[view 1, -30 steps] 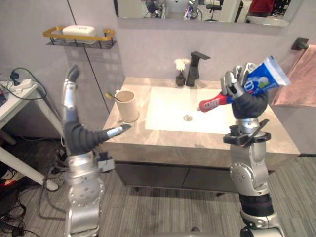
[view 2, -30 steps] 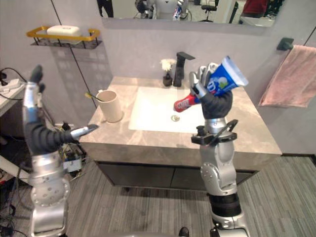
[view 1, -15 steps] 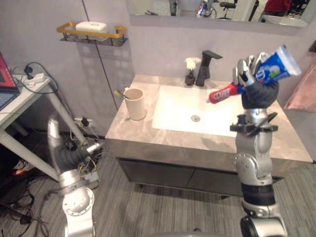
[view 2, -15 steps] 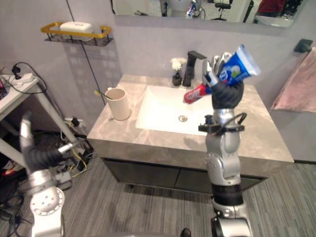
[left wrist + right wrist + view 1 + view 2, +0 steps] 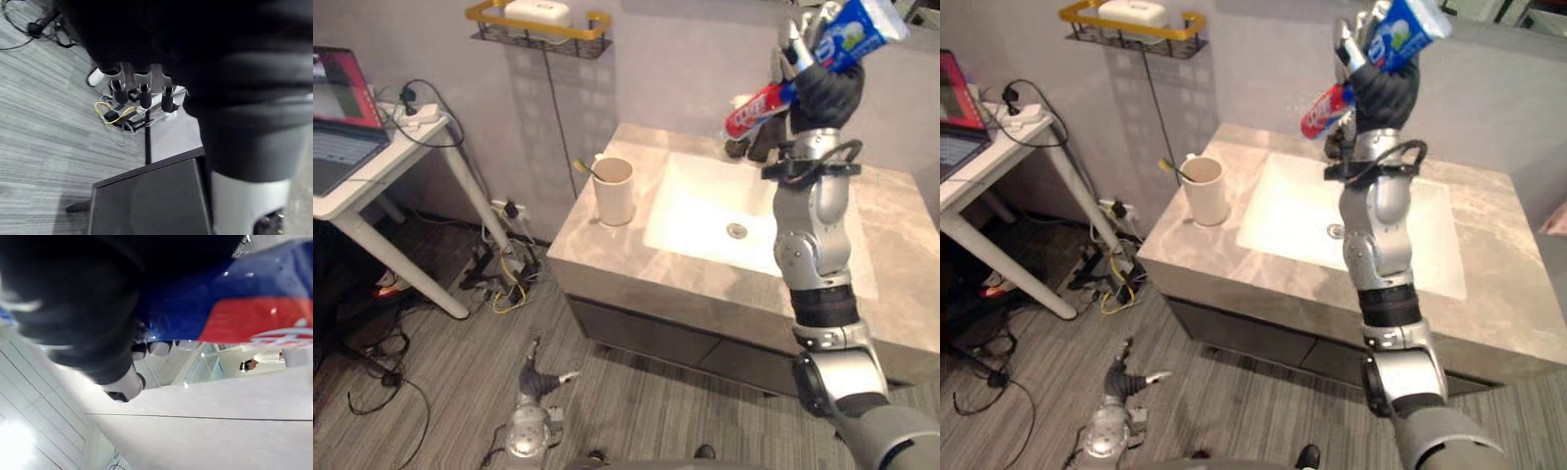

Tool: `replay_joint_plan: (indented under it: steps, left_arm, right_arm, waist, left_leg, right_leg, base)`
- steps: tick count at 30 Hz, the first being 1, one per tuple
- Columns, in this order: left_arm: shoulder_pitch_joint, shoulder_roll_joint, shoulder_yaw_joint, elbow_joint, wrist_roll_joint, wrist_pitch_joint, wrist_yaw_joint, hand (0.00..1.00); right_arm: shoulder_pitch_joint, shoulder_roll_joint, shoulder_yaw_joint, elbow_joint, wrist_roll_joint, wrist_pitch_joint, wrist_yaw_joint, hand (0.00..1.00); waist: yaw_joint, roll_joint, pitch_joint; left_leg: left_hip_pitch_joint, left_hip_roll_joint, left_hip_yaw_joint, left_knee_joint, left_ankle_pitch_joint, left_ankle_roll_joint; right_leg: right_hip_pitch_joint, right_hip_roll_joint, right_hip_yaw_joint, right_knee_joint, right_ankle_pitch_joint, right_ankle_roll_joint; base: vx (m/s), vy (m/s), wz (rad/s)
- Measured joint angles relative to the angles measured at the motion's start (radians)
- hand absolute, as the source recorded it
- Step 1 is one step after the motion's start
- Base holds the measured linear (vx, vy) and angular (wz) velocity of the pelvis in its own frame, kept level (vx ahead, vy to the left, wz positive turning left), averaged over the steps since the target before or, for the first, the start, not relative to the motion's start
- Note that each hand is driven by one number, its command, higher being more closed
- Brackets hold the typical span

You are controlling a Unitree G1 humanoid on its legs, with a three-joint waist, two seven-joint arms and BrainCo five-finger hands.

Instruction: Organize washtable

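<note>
Your right hand [image 5: 1383, 90] grips the toothpaste tube [image 5: 1406, 26] high above the sink [image 5: 1291, 211]; the cup [image 5: 1205, 193] stands on the counter [image 5: 1494, 299] to its left.

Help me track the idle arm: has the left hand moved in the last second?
Yes. The left hand dropped from level with the cup to near the floor, well below it.

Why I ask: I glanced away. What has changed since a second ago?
The left arm dropped: the left hand, raised beside the counter before, now hangs open near the floor. The right hand still holds the toothpaste up; the cup stayed put.
</note>
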Motion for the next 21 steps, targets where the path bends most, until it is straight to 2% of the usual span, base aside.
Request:
replay_joint_plan:
  steps: [2, 4, 10, 13, 21]
  left_arm:
    - [-0.005, 0.009, -0.016, 0.046, 0.0, 0.004, 0.0, 0.0]
    - [-0.014, 0.015, -0.024, 0.092, 0.0, 0.011, -0.001, 0.0]
    - [-0.02, 0.031, -0.047, 0.222, -0.001, 0.028, -0.022, 0.0]
    - [-0.033, 0.036, -0.056, 0.247, -0.009, 0.033, -0.024, 0.0]
    - [-0.077, 0.053, -0.055, 0.294, -0.038, 0.031, -0.039, 0.0]
  right_arm:
    - [-0.015, 0.0, 0.018, 0.014, 0.019, 0.006, 0.002, 1.0]
    - [-0.028, 0.0, 0.023, 0.015, 0.036, 0.011, 0.005, 1.0]
    - [-0.129, 0.0, 0.093, 0.054, 0.118, 0.024, 0.033, 1.0]
    - [-0.156, 0.0, 0.105, 0.091, 0.168, 0.027, 0.052, 1.0]
    - [-0.215, -0.017, 0.155, 0.129, 0.229, 0.041, 0.066, 1.0]
  waist:
    - [0.003, -0.001, 0.001]
    - [0.024, -0.002, 0.007]
    - [0.028, -0.01, 0.034]
    - [0.045, -0.013, 0.036]
    - [0.047, -0.035, 0.067]
  left_leg:
    - [-0.004, -0.002, -0.003, 0.006, 0.0, 0.0]
    - [-0.006, -0.002, -0.004, 0.009, 0.0, 0.0]
    - [-0.011, 0.001, -0.006, 0.01, 0.009, -0.002]
    - [-0.02, 0.003, -0.003, 0.01, 0.016, -0.003]
    - [-0.035, 0.018, -0.007, 0.0, 0.032, -0.013]
  right_leg:
    - [0.001, -0.002, -0.002, 0.0, 0.002, 0.001]
    - [0.001, -0.003, -0.002, 0.0, 0.003, 0.002]
    - [-0.001, -0.001, -0.001, 0.0, 0.003, 0.002]
    - [-0.01, 0.001, 0.002, 0.0, 0.003, 0.002]
    - [-0.015, 0.015, 0.003, 0.0, 0.0, -0.003]
  base:
    - [0.03, 0.017, 0.11]
    - [0.01, 0.018, 0.04]
    - [-0.02, -0.005, 0.0]
    - [-0.07, -0.016, -0.02]
    - [-0.08, -0.024, 0.0]
